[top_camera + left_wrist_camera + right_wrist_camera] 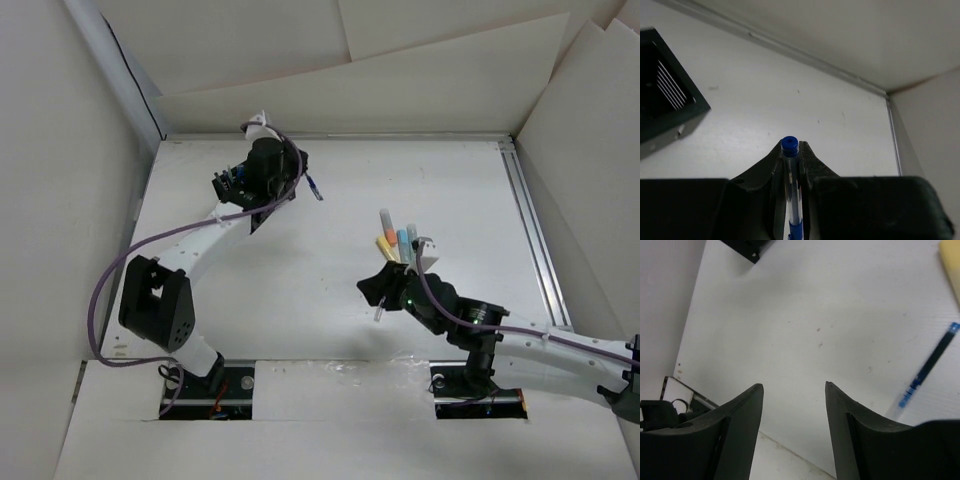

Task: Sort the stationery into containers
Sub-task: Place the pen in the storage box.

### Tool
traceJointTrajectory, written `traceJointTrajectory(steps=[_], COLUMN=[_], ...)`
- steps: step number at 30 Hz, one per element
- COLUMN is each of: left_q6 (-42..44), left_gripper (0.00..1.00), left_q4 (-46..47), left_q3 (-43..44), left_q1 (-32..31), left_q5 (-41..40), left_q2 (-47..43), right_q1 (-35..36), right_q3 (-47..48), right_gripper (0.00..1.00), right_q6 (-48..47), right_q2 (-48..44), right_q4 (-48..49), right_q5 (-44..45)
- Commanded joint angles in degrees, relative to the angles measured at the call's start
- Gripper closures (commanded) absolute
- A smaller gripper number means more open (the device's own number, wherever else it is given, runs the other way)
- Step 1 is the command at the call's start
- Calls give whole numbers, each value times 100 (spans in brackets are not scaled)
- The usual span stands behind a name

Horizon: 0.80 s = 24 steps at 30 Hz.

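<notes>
White bench (420, 180), paper walls (250, 60) all round — smooth and flat, so a dropped pen could roll. We see the blue pen (791, 200) clamped in the left fingers (815, 167) near the mesh organizer (690, 107), upper left; if it tilts, it may catch the rim. Right fingers (740, 425) stand apart, empty.

White table (330, 300) w/ metal rail (533, 230) along R edge; white boards (350, 80) behind.
</notes>
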Motion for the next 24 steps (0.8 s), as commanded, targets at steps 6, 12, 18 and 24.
traceJointTrajectory(steps=[6, 12, 18, 24], left_q6=[662, 1321, 2034, 2298], left_gripper=[100, 100, 100, 100], left_q4=[-1209, -1150, -660, -430], left_q3=[2315, 2371, 2134, 1853], left_q1=[896, 1407, 1470, 1470], left_q5=[-1637, -2526, -3317, -3608], left_q2=[823, 885, 1008, 1271], right_q1=[21, 21, 21, 21], right_q3=[-347, -461, -514, -374], right_gripper=[93, 93, 77, 53], right_q6=[673, 980, 1454, 1886], right_q2=[-558, -742, -743, -418], right_q4=[-617, -837, -1241, -1690], right_q5=[788, 1008, 1438, 1579])
